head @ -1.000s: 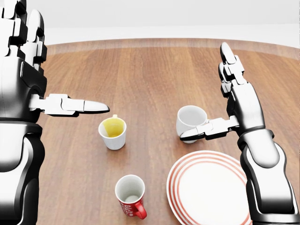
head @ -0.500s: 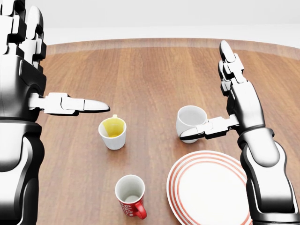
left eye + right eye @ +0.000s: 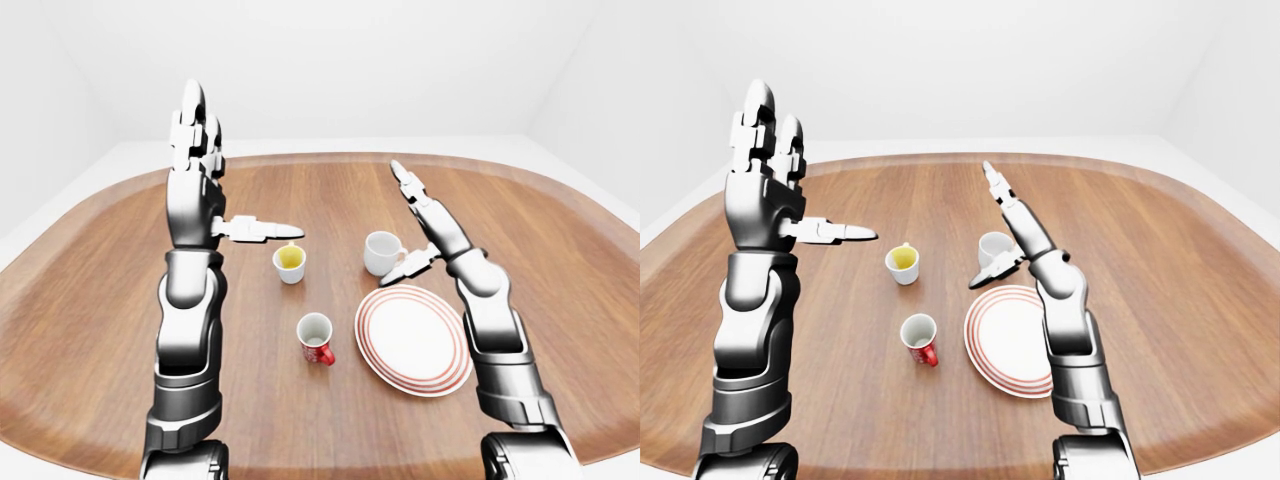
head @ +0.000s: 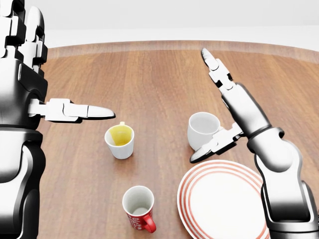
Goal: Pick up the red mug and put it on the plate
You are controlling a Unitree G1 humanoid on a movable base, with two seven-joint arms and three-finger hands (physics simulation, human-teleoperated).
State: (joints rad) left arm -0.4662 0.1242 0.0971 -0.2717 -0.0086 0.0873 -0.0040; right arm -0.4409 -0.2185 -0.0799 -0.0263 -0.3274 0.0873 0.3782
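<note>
The red mug [image 4: 140,210] stands upright near the bottom of the head view, white inside, its handle pointing lower right. The white plate with red rings [image 4: 223,202] lies just right of it, at the bottom right. My left hand [image 4: 71,63] is raised at the far left, open, with its fingers [image 4: 30,30] up and its thumb pointing right above the yellow-lined mug. My right hand [image 4: 199,105] is open over the plate's upper edge, fingers slanting up and left. Its thumb [image 4: 214,146] rests close by the white mug. Neither hand holds anything.
A white mug with a yellow inside [image 4: 119,141] stands above and left of the red mug. A plain white mug [image 4: 202,129] stands just above the plate. All rest on a round wooden table [image 4: 159,74] whose far rim runs across the top of the view.
My right hand has tilted, its fingers leaning up and left over the white mug and its thumb dropping lower beside that mug. The left arm and the mugs have not moved.
</note>
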